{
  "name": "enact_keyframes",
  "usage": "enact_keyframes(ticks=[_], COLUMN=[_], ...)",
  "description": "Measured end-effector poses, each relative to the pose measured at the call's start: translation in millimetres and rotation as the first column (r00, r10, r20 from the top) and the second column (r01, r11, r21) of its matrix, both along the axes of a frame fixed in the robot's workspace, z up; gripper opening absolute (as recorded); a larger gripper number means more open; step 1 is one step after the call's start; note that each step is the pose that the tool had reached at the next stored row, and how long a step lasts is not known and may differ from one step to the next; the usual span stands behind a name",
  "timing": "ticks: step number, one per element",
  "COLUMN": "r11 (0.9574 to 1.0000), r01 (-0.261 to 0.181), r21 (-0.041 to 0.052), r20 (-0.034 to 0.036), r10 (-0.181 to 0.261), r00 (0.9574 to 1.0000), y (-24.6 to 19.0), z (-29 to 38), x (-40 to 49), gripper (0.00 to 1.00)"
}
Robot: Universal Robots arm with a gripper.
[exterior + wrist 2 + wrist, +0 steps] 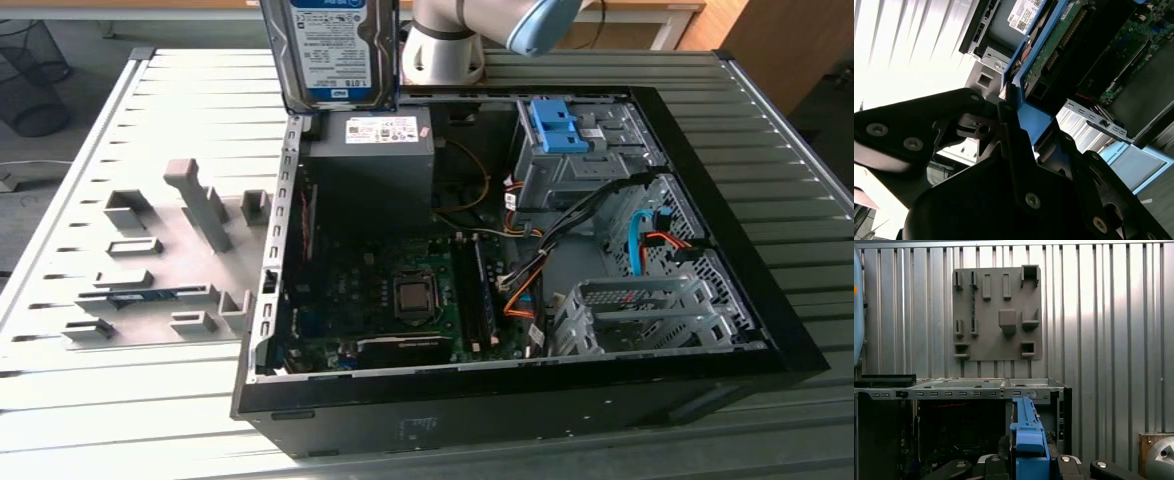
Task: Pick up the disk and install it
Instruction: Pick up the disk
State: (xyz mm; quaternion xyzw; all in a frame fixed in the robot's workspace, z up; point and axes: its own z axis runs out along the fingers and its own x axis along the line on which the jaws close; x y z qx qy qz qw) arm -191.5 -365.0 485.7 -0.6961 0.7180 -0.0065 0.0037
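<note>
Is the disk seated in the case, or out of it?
Out. The disk stands on edge in the air, clear of the open case, clamped in the gripper.

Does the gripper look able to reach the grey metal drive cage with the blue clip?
Probably yes: the black case lies open, nothing covers the cage; the gripper holds the silver disk.

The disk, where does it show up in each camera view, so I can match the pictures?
Exterior view: the disk hangs upright at the top edge, above the open computer case.
First wrist view: its blue carrier, edge-on in the pincer, in front of the case.
Second wrist view: blue carrier and green circuit side, clamped close up, case beyond.
Shared landmark: the computer case.
</note>
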Motion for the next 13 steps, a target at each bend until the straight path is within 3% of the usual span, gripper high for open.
enact_keyframes(ticks=[8,13], r11=[0.9999,0.9998], r01=[0.0,0.0], r21=[-0.0136,-0.0216], r20=[0.0,0.0], r10=[0.0,0.0], r00=[1.0,1.0], y=[-8.7,-10.2], z=[0.0,0.0], x=[0.0,0.0], gripper=[0.36,0.36])
